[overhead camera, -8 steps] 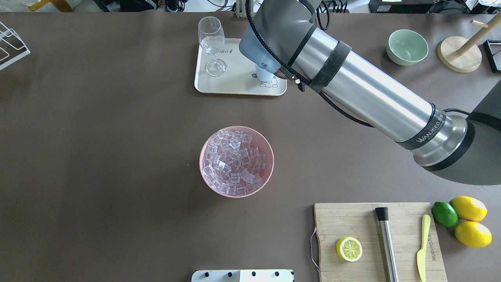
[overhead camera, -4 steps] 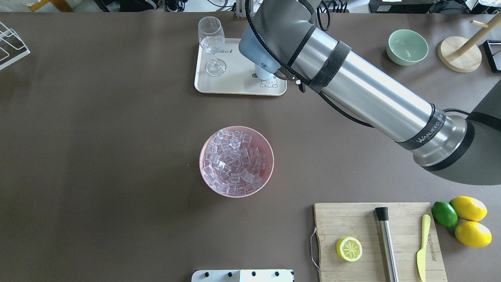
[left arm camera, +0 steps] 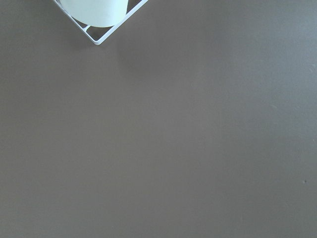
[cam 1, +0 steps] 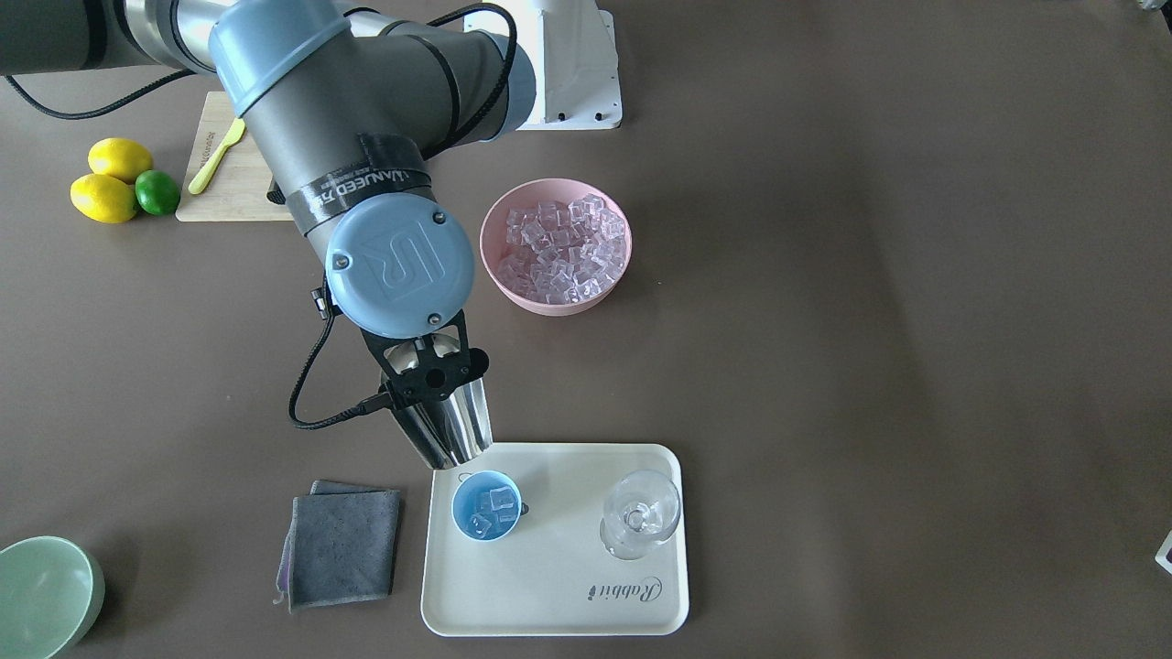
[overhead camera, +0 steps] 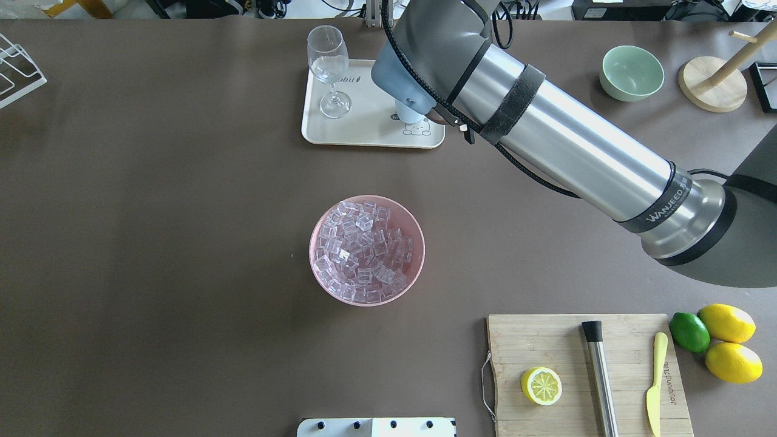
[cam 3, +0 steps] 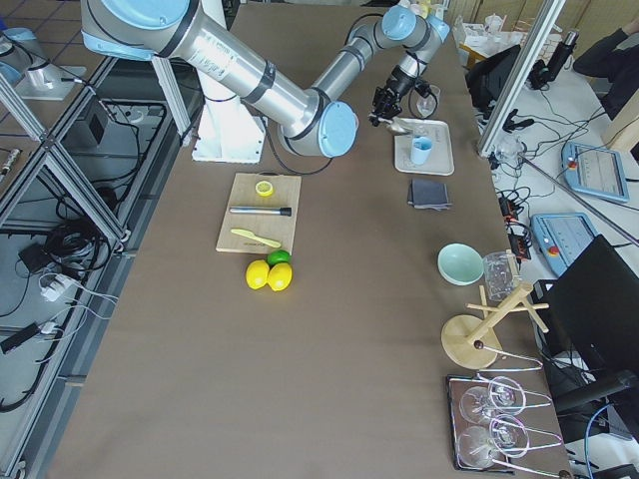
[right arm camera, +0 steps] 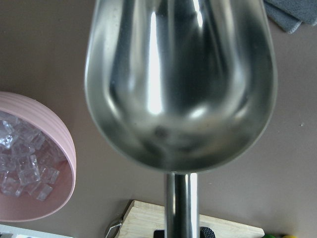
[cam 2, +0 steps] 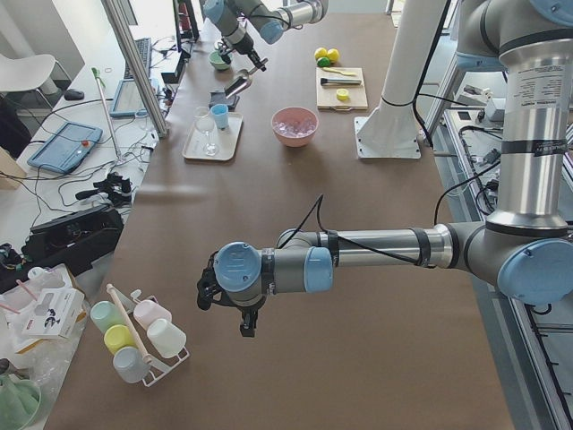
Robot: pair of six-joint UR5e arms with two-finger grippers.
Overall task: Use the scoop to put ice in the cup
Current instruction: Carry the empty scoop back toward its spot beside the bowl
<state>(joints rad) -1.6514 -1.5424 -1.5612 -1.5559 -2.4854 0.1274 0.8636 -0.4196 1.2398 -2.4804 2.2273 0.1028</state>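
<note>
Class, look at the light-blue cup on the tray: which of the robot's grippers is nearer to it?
Right. The right gripper holds the scoop close beside the cup on the tray; the left gripper is far down the table, near the mug rack.

The table (cam 1: 870, 320) is dark brown. The cup (cam 1: 467, 494) is light blue. The ice (cam 1: 560, 240) is clear and glassy, and the pink bowl (cam 1: 549, 305) is a soft, plain pink. The scoop (cam 1: 449, 426) is mirror-bright silver. The tray (cam 1: 549, 586) is cream with dark script lettering. The cloth (cam 1: 341, 547) is grey. 2 lemons (cam 1: 119, 158) are yellow and the lime (cam 1: 157, 192) is green. The pale-green bowl (cam 1: 41, 595) is unpatterned. The board (overhead camera: 625, 340) is light wood and the knife (overhead camera: 655, 382) is pale yellow.
</note>
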